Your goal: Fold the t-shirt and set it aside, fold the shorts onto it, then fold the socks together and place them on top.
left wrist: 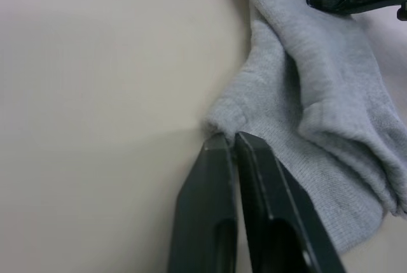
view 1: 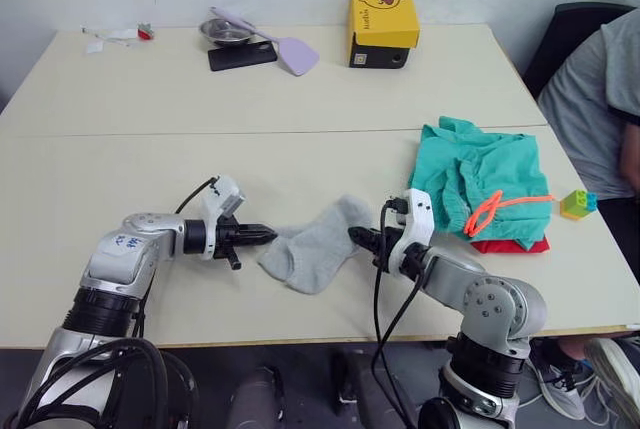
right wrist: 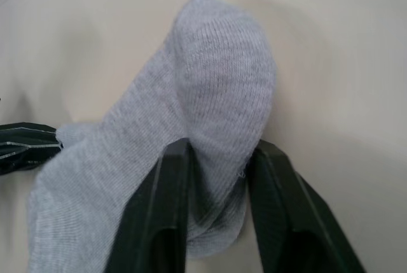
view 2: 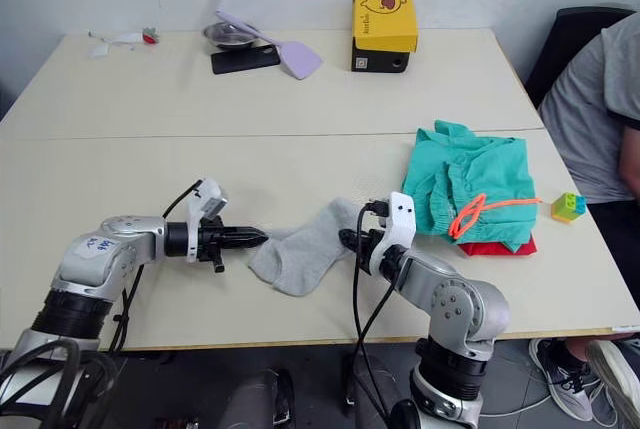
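Observation:
The light grey socks (view 1: 315, 244) lie as one flat bundle near the table's front edge, between my two grippers. My left gripper (view 1: 268, 236) is shut, its tips pinching the socks' left corner (left wrist: 222, 120). My right gripper (view 1: 357, 237) grips the right end, and sock fabric (right wrist: 216, 95) bunches between its fingers (right wrist: 162, 203). The teal-green shorts (view 1: 485, 174) with an orange drawstring (view 1: 490, 211) lie folded at the right. They rest on the red t-shirt (view 1: 510, 245), which shows as just a strip at the front.
A small green and yellow toy block (view 1: 577, 203) sits right of the clothes. At the table's far edge are a yellow box (view 1: 383, 27), a black phone (view 1: 242, 55), a metal bowl (view 1: 225, 31) and a lilac spatula (view 1: 290, 51). A person (view 1: 600, 99) sits at the right.

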Robot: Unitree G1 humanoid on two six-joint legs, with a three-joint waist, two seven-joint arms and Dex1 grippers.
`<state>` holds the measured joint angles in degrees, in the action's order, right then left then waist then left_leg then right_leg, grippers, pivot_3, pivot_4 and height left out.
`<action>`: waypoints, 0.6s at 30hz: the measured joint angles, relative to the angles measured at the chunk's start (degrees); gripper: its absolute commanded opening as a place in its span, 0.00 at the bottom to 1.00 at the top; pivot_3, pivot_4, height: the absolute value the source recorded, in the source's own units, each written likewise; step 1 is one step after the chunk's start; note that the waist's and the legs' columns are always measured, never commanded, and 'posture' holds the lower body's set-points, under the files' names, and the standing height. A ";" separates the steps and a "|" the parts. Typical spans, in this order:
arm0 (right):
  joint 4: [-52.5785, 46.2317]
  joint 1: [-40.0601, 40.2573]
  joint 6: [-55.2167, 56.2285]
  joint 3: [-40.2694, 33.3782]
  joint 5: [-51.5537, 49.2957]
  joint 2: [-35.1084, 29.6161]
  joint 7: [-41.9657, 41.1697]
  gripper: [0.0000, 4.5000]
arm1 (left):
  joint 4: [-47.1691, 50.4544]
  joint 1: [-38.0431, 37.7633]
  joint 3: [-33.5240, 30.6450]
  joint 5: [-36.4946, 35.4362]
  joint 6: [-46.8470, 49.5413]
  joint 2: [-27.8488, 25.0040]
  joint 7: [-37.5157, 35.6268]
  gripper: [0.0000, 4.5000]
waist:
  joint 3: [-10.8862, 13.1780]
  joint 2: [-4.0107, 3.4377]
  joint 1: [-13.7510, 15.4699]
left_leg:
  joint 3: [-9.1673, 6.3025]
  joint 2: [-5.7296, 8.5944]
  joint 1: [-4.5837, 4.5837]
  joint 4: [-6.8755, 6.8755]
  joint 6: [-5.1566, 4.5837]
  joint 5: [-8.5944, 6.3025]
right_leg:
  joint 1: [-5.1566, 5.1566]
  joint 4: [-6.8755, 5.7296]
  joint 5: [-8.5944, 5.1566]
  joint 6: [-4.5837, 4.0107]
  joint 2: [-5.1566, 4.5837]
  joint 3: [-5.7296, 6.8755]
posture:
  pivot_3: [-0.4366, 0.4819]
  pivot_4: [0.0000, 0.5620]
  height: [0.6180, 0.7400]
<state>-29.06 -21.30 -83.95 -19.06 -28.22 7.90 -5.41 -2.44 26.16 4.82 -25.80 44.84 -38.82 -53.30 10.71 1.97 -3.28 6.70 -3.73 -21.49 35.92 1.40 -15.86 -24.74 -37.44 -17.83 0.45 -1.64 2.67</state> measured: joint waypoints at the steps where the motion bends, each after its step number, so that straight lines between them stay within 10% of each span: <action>1: 0.00 -0.43 -0.12 -0.26 0.00 -0.67 0.00 0.59 | 0.40 -0.33 -0.18 -0.21 0.19 -0.01 -0.02 0.37 | 0.00 0.00 0.05 | 0.00 0.00 0.00 0.00 0.00 0.00 | 0.00 0.00 0.00 0.00 0.00 0.00 | 0.48 0.27 1.00; 7: 2.15 -2.64 -2.78 -2.82 -5.33 -19.54 -10.88 1.00 | 6.60 -4.99 -5.39 -4.59 6.84 -2.94 -0.45 0.79 | 0.05 -0.01 0.14 | 0.00 0.04 -0.04 0.01 -0.10 -0.07 | 0.01 0.09 -0.05 0.06 0.00 0.00 | 0.48 0.27 1.00; 10: 5.80 -2.86 2.09 2.52 -7.67 -31.81 -21.46 1.00 | 10.89 -7.38 -8.14 -7.80 10.59 -3.37 0.01 0.99 | 0.07 -0.04 -0.02 | 0.01 0.04 -0.01 0.00 -0.14 -0.11 | 0.03 0.12 -0.11 0.16 0.05 -0.03 | 0.48 0.27 1.00; 18: 23.42 -12.48 12.12 16.93 -6.34 -37.62 -34.19 1.00 | 16.19 -9.87 -8.55 -8.96 14.35 1.80 8.34 0.99 | 0.13 0.07 0.38 | -0.06 0.04 0.06 0.06 -0.08 -0.03 | 0.10 0.04 -0.09 0.22 0.10 -0.09 | 0.48 0.27 1.00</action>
<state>-5.64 -33.79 -71.83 -2.13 -34.56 -29.72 -39.60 13.75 16.29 -3.73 -34.75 59.20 -37.02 -44.96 10.85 2.04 -2.90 6.64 -3.70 -21.43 35.98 1.32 -15.89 -24.64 -37.40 -17.91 0.66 -1.54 2.58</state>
